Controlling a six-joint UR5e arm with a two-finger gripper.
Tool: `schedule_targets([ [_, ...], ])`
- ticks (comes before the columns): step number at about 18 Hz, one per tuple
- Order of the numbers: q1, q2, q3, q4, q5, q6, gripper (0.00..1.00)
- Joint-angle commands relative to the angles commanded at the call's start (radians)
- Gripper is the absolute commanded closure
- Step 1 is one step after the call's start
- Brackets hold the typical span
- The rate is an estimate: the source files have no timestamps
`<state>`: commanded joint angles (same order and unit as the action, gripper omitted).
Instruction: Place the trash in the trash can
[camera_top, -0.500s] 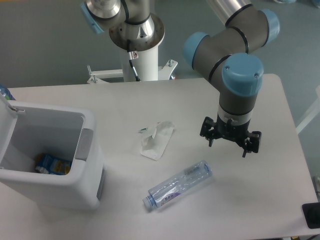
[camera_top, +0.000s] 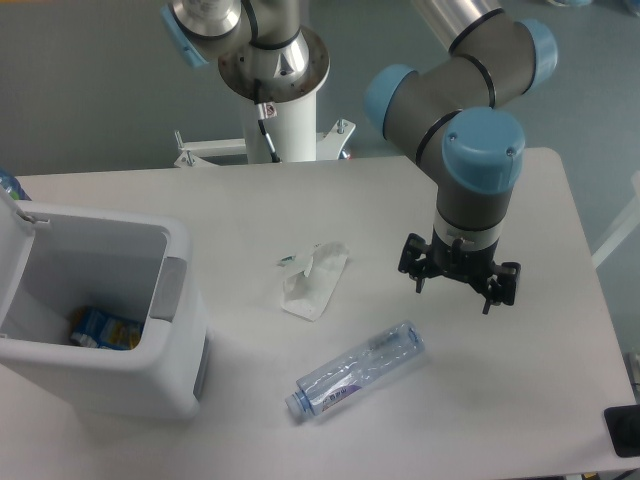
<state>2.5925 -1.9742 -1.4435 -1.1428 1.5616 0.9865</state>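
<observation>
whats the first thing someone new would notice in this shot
The big grey and blue arm on the right, its gripper open and empty above the table. Then the trash lying mid-table, a crumpled wrapper and a crushed bottle nearer the front, and the open trash can at left with something blue and yellow inside.

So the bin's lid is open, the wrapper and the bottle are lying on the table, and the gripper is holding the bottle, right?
Not quite. The gripper is open and holds nothing; it hangs over the table to the right of the bottle. The camera view shows the rest is right: the bin is open and the wrapper lies on the table.
</observation>
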Motion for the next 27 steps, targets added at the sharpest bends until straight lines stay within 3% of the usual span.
schedule_targets([
  [6, -0.038, -0.005, -0.049, 0.009, 0.003, -0.054, 0.0],
  [8, -0.067, -0.009, -0.084, 0.087, 0.003, -0.068, 0.0],
  [11, -0.101, -0.018, -0.193, 0.289, 0.006, -0.081, 0.0],
  [12, -0.115, -0.02, -0.207, 0.31, 0.005, -0.081, 0.0],
  [14, -0.141, -0.022, -0.221, 0.307, -0.003, -0.077, 0.0],
  [17, -0.195, -0.014, -0.294, 0.279, 0.008, -0.071, 0.0],
  [20, -0.241, 0.017, -0.325, 0.226, 0.002, -0.071, 0.0],
  [22, -0.262, 0.021, -0.327, 0.16, 0.003, -0.074, 0.0],
  [27, -0.268, 0.051, -0.351, 0.071, 0.008, -0.069, 0.0],
])
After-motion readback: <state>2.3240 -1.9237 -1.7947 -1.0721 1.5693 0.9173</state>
